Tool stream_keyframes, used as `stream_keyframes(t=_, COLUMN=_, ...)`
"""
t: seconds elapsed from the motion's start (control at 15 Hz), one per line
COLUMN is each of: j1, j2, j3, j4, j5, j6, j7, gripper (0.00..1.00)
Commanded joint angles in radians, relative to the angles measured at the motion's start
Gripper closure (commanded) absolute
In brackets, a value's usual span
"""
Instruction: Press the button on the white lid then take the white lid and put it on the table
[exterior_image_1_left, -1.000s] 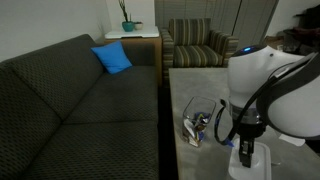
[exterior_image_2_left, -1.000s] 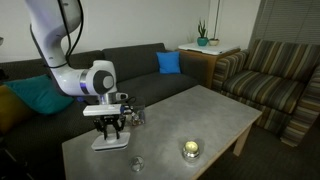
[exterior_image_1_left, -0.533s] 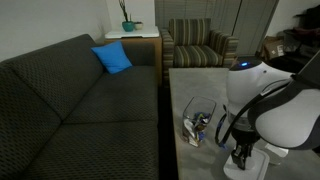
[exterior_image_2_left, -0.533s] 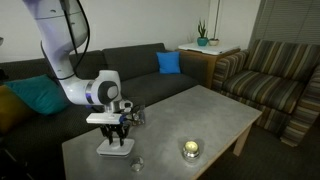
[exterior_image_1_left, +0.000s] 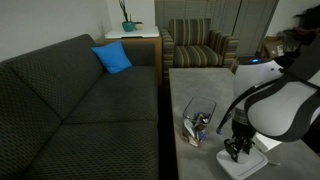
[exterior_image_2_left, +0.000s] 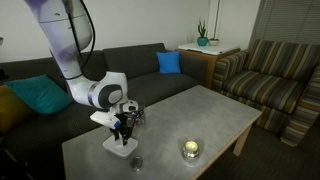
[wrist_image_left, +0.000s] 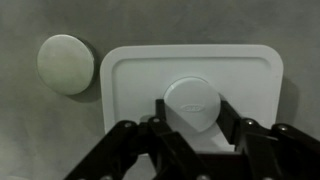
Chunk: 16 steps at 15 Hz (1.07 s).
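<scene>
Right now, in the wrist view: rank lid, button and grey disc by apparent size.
1. lid: clearly largest.
2. grey disc and button: they look about alike, so I won't rank them against each other.

Grey disc (wrist_image_left: 65, 64) lies just beside white lid (wrist_image_left: 190, 72).

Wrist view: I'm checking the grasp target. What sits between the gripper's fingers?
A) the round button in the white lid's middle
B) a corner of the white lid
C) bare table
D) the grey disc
A: the gripper has a finger on either side of the round button in the middle of the white lid. The grey disc lies off to the lid's side.
</scene>
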Motion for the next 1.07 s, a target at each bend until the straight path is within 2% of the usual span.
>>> stream_keyframes(t=0.0, j1=0.005, j2=0.02, j3=-0.02, j4=0.014, j5=0.038, j6=0.041, j7=0.044, gripper=0.71)
stream_keyframes(t=0.53, j1=0.016, j2=0.015, j3=-0.037, j4=0.012, j5=0.056, j6=0.08, j7=0.097, gripper=0.71)
stream_keyframes(t=1.0, j1=-0.003, j2=0.048, j3=-0.017, j4=0.093, j5=0.083, j6=0.085, j7=0.092, gripper=0.71)
